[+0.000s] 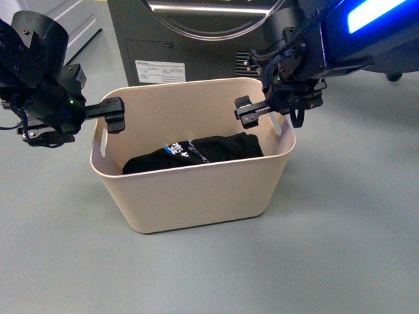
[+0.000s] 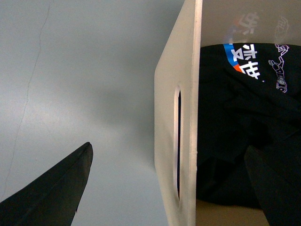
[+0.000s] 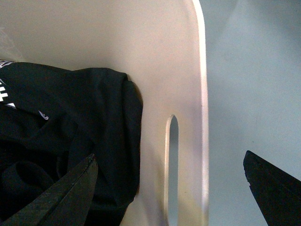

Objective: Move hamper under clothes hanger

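Note:
The beige hamper (image 1: 196, 196) stands on the grey floor in front of me, with a black printed garment (image 1: 196, 154) lying in it. My left gripper (image 1: 99, 123) is open and straddles the hamper's left short wall, over its slot handle (image 2: 177, 141); in the left wrist view (image 2: 169, 146) one finger is outside and one inside. My right gripper (image 1: 278, 112) is open and straddles the right short wall the same way; the right wrist view (image 3: 169, 157) shows the slot handle (image 3: 172, 165) between the fingers. The clothes hanger is out of view.
A dark grey round-door dryer (image 1: 196, 39) stands right behind the hamper. A blue-lit part of the robot (image 1: 373, 13) is at the top right. Grey floor (image 1: 353, 216) lies to the hamper's left, right and front.

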